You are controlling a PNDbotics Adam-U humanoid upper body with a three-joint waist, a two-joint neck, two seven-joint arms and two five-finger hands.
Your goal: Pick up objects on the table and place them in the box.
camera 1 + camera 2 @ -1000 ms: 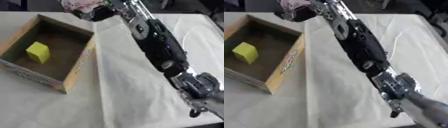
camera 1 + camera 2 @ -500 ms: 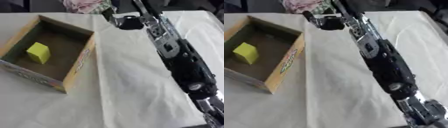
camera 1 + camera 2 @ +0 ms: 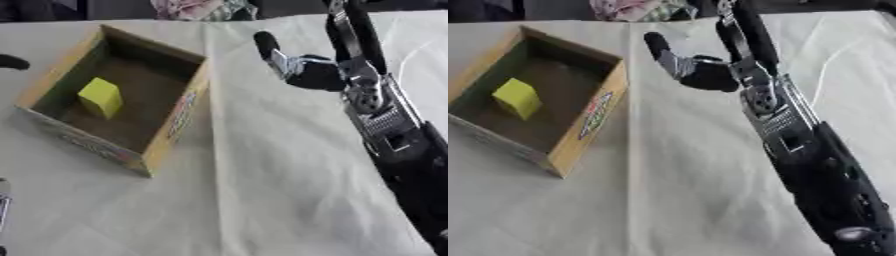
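On counter [image 3: 262, 200], draped in pale cream cloth: open rectangular cardboard box [image 3: 179, 112] with tan walls and printed label on near side, set at view's left, slightly askew. Inside box: small yellow-green block [image 3: 101, 97], resting on brown floor toward left wall, tilted a little. Box otherwise dark inside.

Right of box, well apart from it: right robot hand [image 3: 702, 70], black with silver parts, reaching in along black-and-silver forearm [image 3: 798, 145] from lower right corner. Palm dark and rounded, hovering over cloth near far half of counter. One digit [image 3: 662, 50] sticking out toward left, bent, tip turned up, others extended up toward far edge. Fingers spread apart, nothing held between them. No contact with box.

At far edge, beyond the fingers: crumpled pink-and-white patterned cloth bundle [image 3: 188, 7], lying at counter's rim, partly cut off by top of view. Fingertips not touching it.

At left edge of left eye view: small dark rounded shape [image 3: 12, 62] just outside box's left wall, and pale sliver [image 3: 3, 200] lower down; neither identifiable. Left robot hand not identifiable anywhere.

Cloth wrinkled in long creases running away from viewer through middle of counter.
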